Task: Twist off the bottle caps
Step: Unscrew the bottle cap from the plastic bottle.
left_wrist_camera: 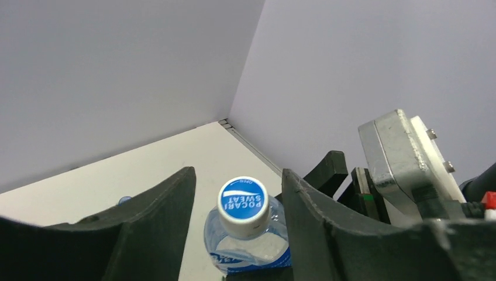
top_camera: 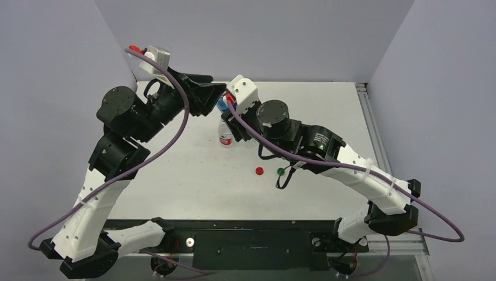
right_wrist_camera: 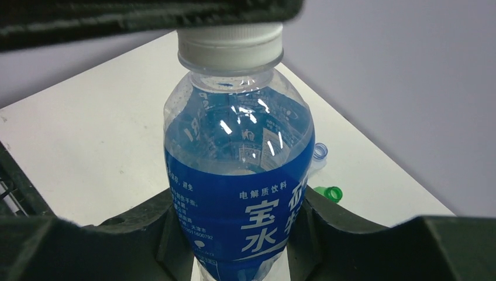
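Note:
A clear bottle with a blue label [right_wrist_camera: 240, 175] is held upright off the table, my right gripper [right_wrist_camera: 240, 206] shut on its body. Its whitish-blue cap [left_wrist_camera: 243, 202] sits on the neck, also seen as the cap [right_wrist_camera: 230, 47] from the right wrist. My left gripper [left_wrist_camera: 237, 173] straddles that cap from the side, open, with a small gap on each side. From above, both grippers meet at the blue-label bottle [top_camera: 222, 105]. A red cap [top_camera: 259, 171] and a green cap [top_camera: 281, 171] lie loose on the table. A clear bottle with a red-white label [top_camera: 226, 136] stands below the grippers.
Behind the held bottle, an open green bottle mouth [right_wrist_camera: 333, 192] and an open clear bottle mouth [right_wrist_camera: 319, 153] show on the table. Grey walls close the back and both sides. A metal rail [top_camera: 367, 111] runs along the table's right edge.

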Tool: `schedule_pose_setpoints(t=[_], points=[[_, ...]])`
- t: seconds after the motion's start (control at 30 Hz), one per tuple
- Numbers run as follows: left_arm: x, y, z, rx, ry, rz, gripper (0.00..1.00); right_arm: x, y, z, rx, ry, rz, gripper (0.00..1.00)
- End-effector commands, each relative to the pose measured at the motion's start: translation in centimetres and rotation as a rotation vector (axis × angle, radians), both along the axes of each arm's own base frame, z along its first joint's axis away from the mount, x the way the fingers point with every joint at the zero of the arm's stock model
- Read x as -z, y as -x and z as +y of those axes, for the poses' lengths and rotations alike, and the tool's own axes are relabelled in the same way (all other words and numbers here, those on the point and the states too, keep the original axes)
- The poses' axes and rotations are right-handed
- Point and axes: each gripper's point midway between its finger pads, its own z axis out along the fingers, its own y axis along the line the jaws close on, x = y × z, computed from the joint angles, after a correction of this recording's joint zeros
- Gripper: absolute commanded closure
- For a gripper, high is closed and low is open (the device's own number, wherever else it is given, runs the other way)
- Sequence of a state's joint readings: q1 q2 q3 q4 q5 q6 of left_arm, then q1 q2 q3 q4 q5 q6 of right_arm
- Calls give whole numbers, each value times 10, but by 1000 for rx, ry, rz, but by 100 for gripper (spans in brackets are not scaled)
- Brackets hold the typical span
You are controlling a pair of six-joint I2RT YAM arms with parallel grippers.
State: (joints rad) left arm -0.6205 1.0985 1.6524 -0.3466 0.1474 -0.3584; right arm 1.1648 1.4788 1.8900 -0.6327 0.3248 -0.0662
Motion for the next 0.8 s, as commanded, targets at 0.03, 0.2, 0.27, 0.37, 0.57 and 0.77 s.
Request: schedule_pose_setpoints(t=[0.03, 0.2, 0.27, 0.37, 0.57, 0.77], points=[[-34, 19, 9, 43, 103, -46, 5, -31, 7, -21, -72, -115, -5, 100], [-48, 65, -11, 341, 162, -60, 3, -49, 75, -21, -628, -312, 117, 100], [-49, 83, -18, 467, 177, -27, 3, -54, 102, -26, -793, -322, 144, 100], [-45, 98, -26, 586, 167, -8, 3, -61, 122, -23, -928, -343, 185, 100], [-41, 97, -30, 623, 165, 2, 3, -85, 149, -19, -1135, -471, 227, 100], [-46, 100, -31, 651, 173, 11, 2, -77, 143, -10, -1154, -459, 282, 100]])
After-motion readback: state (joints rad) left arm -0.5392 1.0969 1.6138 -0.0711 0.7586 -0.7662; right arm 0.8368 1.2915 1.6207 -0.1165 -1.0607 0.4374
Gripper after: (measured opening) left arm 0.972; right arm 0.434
